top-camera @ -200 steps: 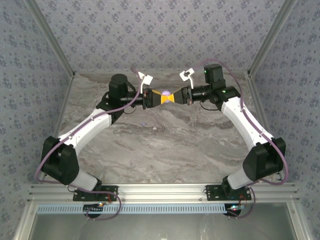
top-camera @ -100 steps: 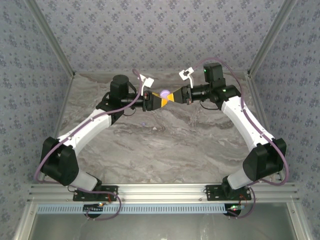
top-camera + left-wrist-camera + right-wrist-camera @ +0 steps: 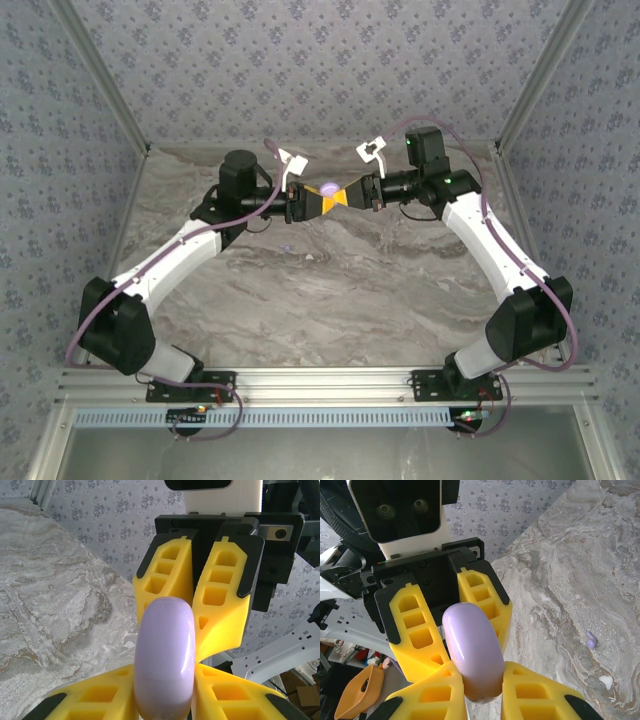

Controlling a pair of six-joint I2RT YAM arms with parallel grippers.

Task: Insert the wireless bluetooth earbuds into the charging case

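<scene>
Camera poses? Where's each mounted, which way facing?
Top external: high behind the bases, looking down at the table; both arms whole.
Left wrist: on the left tool, facing the right tool.
Right wrist: on the right tool, facing the left tool; lilac earbud on the table.
Shared: wrist views face each other across the lilac case both tools clamp.

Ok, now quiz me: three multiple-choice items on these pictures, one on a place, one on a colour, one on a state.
1. Where is the lilac case?
A. Flat on the marble
B. Held between the left gripper and the right gripper
C. On the aluminium rail

2. What colour are the gripper fingers?
A. Green
B. Yellow
C. Red

3. How is the case?
A. Lid up
B. In two halves
C. Closed

Answers:
1. B, each wrist view shows it pinched from opposite ends.
2. B, both wrist views show yellow fingers.
3. C, its shell looks smooth and whole.
</scene>
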